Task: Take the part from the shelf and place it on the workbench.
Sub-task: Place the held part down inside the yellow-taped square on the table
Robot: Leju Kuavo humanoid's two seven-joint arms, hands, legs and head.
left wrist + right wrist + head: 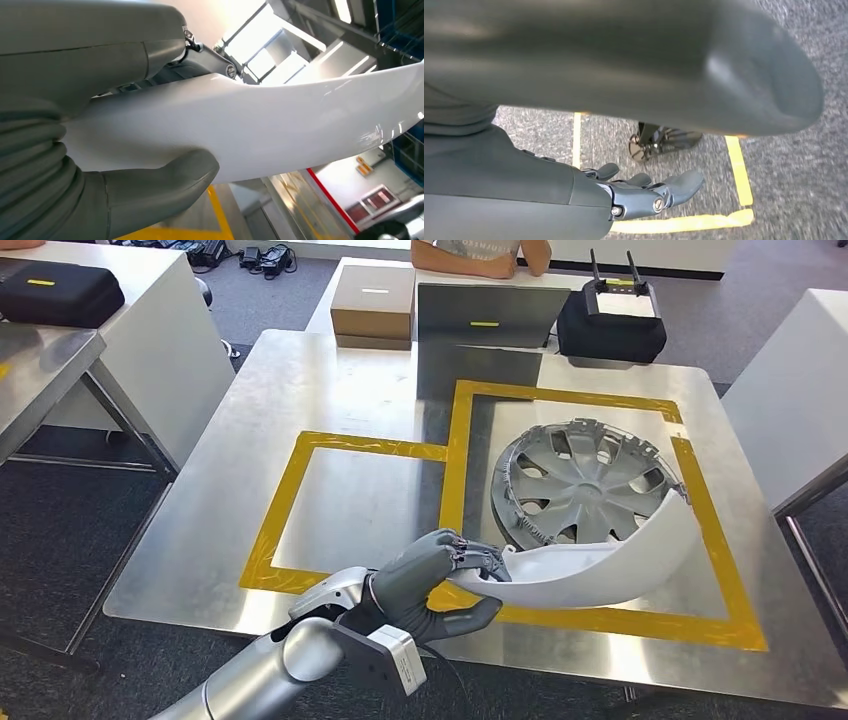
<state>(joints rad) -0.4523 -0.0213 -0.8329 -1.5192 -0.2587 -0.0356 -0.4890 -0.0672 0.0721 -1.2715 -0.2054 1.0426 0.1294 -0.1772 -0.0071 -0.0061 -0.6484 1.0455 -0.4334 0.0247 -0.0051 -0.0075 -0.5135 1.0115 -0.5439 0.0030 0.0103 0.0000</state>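
Steel worktop (pixel 330 390) lies below; my left robot hand (pixel 437 585) grips the white part (pixel 600 565) over the taped square, unreleased; right robot hand (pixel 644 192) hangs empty, fingers apart.

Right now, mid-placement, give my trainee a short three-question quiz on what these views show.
1. True or false: the left hand holds the curved white part.
2. What lies inside the larger yellow-taped square on the workbench? A) a cardboard box B) a grey wheel cover C) a laptop
3. Fill in: in its wrist view, the right hand hangs over the ____, fingers apart.

Key:
1. True; thumb and fingers clamp one end.
2. B, the wheel cover.
3. Floor.
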